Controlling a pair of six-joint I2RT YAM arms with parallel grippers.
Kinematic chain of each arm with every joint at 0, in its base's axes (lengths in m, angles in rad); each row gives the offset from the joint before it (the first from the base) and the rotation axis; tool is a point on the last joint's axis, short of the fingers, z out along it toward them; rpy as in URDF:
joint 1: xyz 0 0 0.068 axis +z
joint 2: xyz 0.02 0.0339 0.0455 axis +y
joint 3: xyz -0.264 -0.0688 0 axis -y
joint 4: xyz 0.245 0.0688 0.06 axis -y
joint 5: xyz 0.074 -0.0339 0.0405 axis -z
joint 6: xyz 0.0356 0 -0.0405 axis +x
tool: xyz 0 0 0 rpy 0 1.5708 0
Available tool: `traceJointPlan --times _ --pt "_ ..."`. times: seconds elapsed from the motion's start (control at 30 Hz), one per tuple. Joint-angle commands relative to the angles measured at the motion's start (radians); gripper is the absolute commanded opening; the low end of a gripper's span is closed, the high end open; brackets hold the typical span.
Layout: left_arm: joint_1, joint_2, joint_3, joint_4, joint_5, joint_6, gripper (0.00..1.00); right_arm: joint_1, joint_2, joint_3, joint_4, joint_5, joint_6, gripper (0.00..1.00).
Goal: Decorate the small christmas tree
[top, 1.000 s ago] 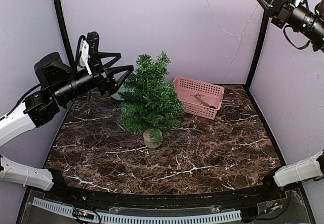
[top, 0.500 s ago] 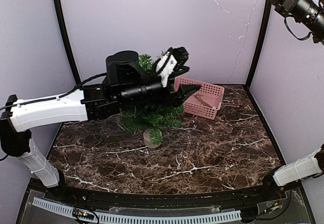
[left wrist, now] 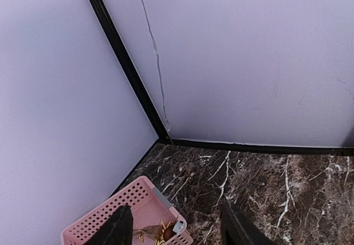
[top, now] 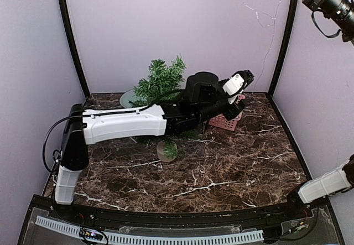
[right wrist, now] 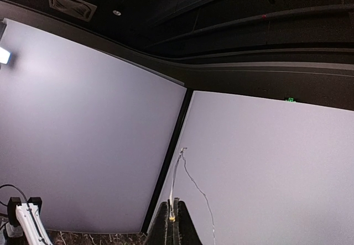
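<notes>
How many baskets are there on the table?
1: the pink basket at the back right, beside the small christmas tree, mostly hidden under the left arm.

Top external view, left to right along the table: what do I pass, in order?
left arm's shoulder → small christmas tree → pink basket → right arm's white link

left arm (top: 124, 126): is showing white shells, black joints
cable (top: 46, 145): black, is running alongside
right arm (top: 326, 185): is showing white link, black wrist
</notes>
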Motion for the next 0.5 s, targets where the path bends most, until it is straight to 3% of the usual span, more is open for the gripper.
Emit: traceJointPlan --times 0.0,0.47 --pt "0.004 0.082 0.094 0.009 -0.082 0.028 0.55 0.006 -0.005 -0.004 0.048 -0.011 0.001 0.00" --pt "0.036 0.307 0.316 0.001 -0.004 -0.002 0.40 0.006 -0.008 -0.023 0.056 -0.005 0.001 0.00"
